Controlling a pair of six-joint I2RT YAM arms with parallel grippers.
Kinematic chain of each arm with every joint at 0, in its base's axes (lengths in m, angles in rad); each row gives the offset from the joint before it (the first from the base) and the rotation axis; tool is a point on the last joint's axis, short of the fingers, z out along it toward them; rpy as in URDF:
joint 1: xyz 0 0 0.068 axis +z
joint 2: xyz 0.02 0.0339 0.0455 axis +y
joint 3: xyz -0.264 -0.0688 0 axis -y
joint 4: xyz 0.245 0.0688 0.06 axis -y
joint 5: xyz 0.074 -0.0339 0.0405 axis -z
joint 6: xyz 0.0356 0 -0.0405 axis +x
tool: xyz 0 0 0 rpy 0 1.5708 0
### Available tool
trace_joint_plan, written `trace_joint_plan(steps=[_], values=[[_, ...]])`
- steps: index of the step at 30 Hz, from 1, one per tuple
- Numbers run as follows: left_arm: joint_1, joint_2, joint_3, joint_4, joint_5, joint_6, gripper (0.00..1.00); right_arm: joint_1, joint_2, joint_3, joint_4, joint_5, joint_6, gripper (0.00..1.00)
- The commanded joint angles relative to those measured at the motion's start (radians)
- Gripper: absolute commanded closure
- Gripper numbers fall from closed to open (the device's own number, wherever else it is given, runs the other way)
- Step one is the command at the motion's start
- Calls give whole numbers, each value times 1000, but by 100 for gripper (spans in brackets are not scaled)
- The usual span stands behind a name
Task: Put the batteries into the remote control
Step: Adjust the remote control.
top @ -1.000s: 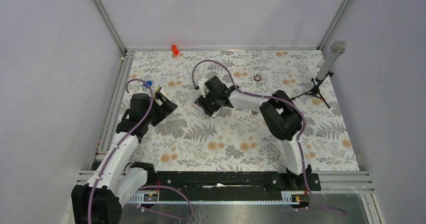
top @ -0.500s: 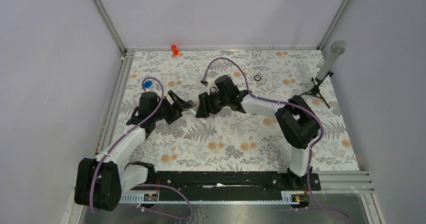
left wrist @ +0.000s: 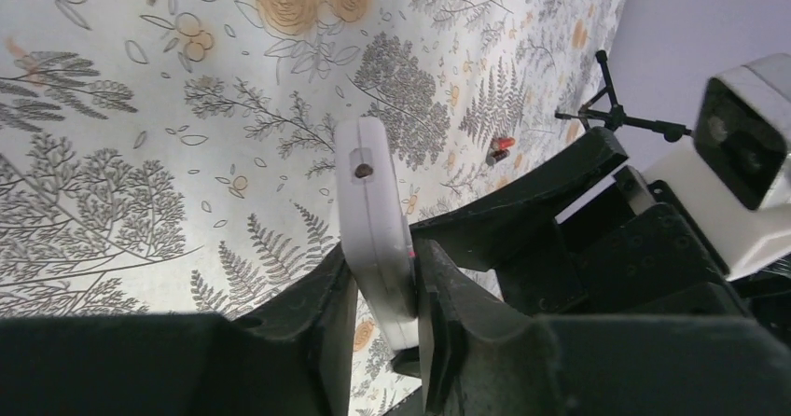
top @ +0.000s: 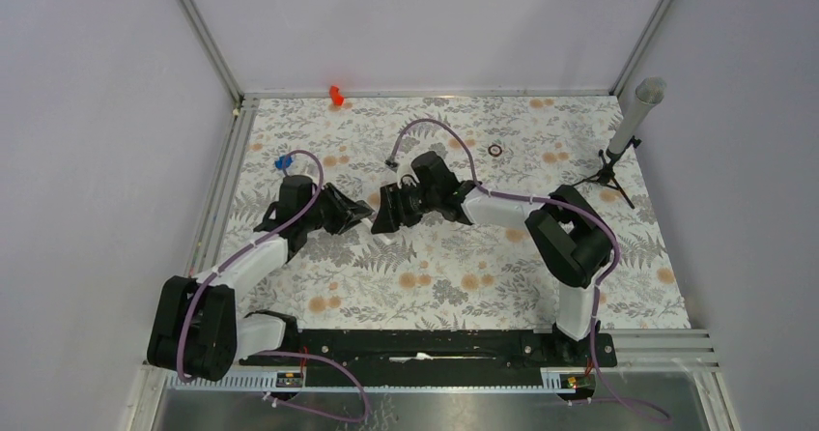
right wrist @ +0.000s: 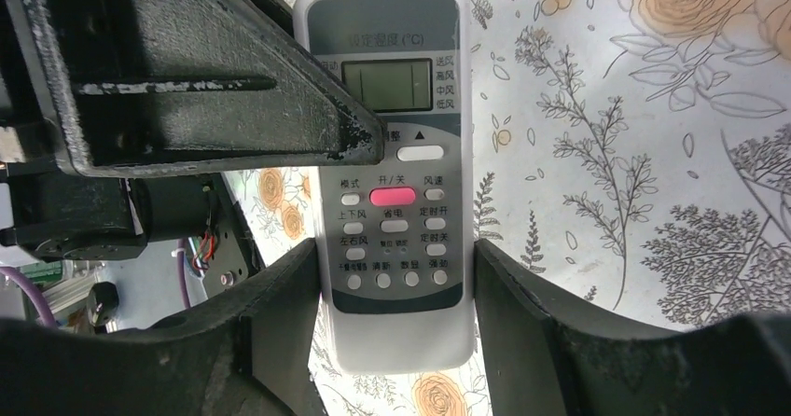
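The remote control (right wrist: 392, 183) is held over the worktop (top: 435, 276), left of the small dark ring (top: 495, 149). Its long axis runs straight out from the right end effector (right wrist: 396, 257) (screen end farthest). Its button end is clamped across the width by that end effector, and its faces are clamped by the left end effector (left wrist: 382, 295).
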Motion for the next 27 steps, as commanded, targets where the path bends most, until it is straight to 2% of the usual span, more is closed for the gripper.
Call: trace_joint_plan(steps=[1,3,4,6,10,14,19,27], values=[[-3,24,32,25,8,3,83,23,-14,50,49,-37,6,48],[-3,28,44,-1,6,12,97,29,-15,60,27,-16,-15,43],[-3,29,55,-19,-2,18,100,33,-20,66,7,15,-36,33],[-3,33,83,-81,-15,30,100,41,-50,45,-12,76,-88,18],[-3,40,136,-166,-30,43,100,72,-156,-60,56,216,-180,7],[-3,40,180,-236,-62,41,100,166,-194,-80,17,412,-307,6],[-3,30,206,-297,-79,18,100,268,-226,-137,85,620,-401,7],[-3,15,210,-357,-72,-22,100,392,-179,-137,152,901,-539,23]])
